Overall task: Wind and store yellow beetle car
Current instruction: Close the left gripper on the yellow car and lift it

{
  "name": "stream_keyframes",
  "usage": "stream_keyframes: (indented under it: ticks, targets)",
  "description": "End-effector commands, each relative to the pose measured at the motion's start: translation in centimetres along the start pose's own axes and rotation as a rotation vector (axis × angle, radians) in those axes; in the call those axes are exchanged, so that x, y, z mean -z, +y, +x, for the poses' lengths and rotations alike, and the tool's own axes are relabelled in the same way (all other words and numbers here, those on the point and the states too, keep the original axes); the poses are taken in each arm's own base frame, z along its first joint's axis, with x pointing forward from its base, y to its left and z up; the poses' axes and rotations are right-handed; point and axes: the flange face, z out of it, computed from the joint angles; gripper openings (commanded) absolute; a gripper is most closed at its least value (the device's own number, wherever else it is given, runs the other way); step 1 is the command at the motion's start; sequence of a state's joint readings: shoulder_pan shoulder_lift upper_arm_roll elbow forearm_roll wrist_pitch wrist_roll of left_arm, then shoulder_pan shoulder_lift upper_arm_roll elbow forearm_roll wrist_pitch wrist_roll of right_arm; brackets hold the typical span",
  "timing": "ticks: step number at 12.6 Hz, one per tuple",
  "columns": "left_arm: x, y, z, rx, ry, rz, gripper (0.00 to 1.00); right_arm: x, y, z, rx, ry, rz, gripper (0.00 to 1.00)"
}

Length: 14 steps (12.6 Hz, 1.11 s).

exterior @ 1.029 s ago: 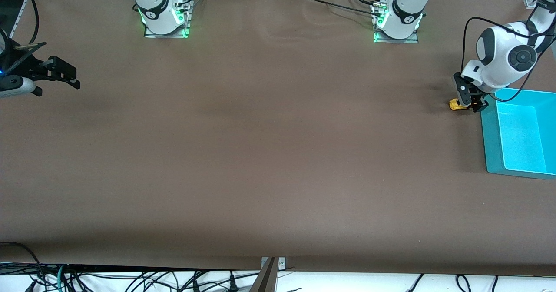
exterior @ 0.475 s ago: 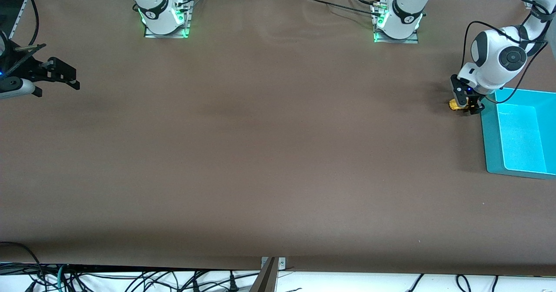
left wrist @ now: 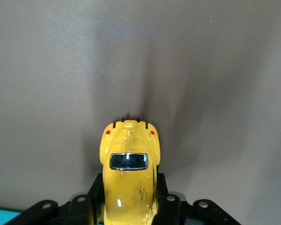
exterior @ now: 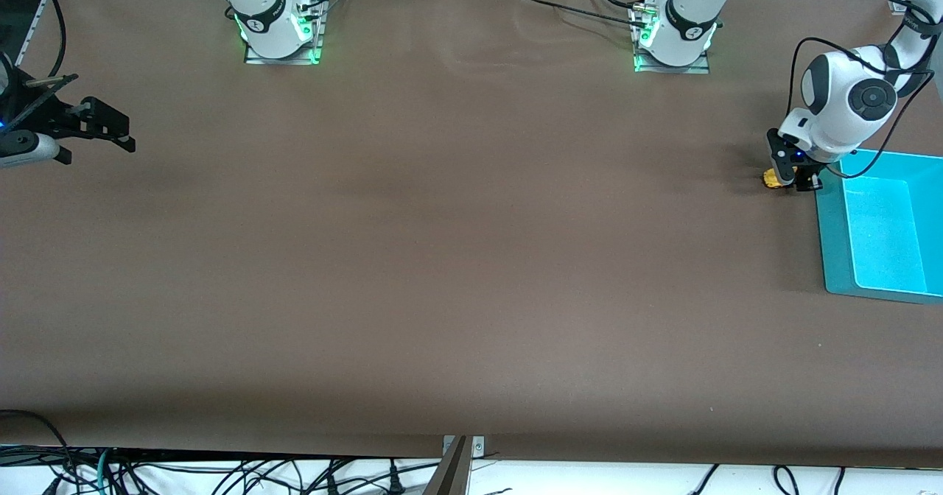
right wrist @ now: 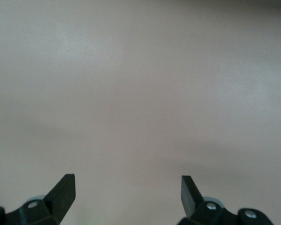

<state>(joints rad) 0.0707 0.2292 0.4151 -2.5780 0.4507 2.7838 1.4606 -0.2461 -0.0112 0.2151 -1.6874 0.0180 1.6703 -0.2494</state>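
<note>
Brown tabletop [exterior: 442, 259] bare across mid; only obstacle: open teal plastic bin [exterior: 832, 259] at left arm's end, w/ raised walls.

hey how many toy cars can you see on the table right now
1. The tiny bright-yellow rounded toy beetle car sits on the brown table beside the teal plastic bin, at the left arm's end, clamped in the left gripper. None seems hidden.

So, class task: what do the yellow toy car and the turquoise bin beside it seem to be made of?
The yellow toy car: glossy painted shell, probably die-cast metal or hard plastic; highlights gleam on its roof, with dark scuffs in the paint. The turquoise bin: likely moulded plastic, smooth and even in colour, its floor brightly lit.
</note>
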Motion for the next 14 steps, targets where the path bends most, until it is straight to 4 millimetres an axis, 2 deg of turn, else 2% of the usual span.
stream_keyframes:
  ticks: [1, 3, 5, 6, 9, 10, 12, 14]
  targets:
    - [3.1, -0.9, 0.3, -0.008, -0.011, -0.032, 0.15, 0.5, 0.1, 0.2, -0.011, 0.003, -0.005, 1.00]
    - [5.0, -2.6, 1.5, 0.011, 0.001, -0.084, 0.15, 0.5, 0.1, 0.2, -0.011, 0.003, -0.005, 1.00]
    - [8.6, -5.8, 2.3, 0.024, -0.005, -0.153, 0.16, 0.5, 0.0, 0.2, -0.009, 0.003, -0.005, 1.00]
    - [11.0, -7.7, 2.9, 0.052, 0.020, -0.194, 0.16, 0.4, 0.2, 0.2, -0.012, 0.002, -0.005, 1.00]
    - [16.9, -11.4, 2.2, 0.071, 0.012, -0.259, 0.16, 0.5, 0.1, 0.2, -0.011, 0.003, -0.005, 1.00]
    - [18.1, -11.8, 1.6, 0.071, 0.000, -0.265, 0.16, 0.5, 0.1, 0.2, -0.011, 0.003, -0.005, 1.00]
    - [18.6, -12.2, -0.8, -0.045, -0.004, -0.252, 0.16, 0.4, 0.2, 0.2, -0.012, 0.002, -0.003, 1.00]
    - [18.3, -13.5, -5.5, -0.085, -0.034, -0.209, 0.17, 0.4, 0.2, 0.2, -0.012, 0.003, -0.002, 1.00]
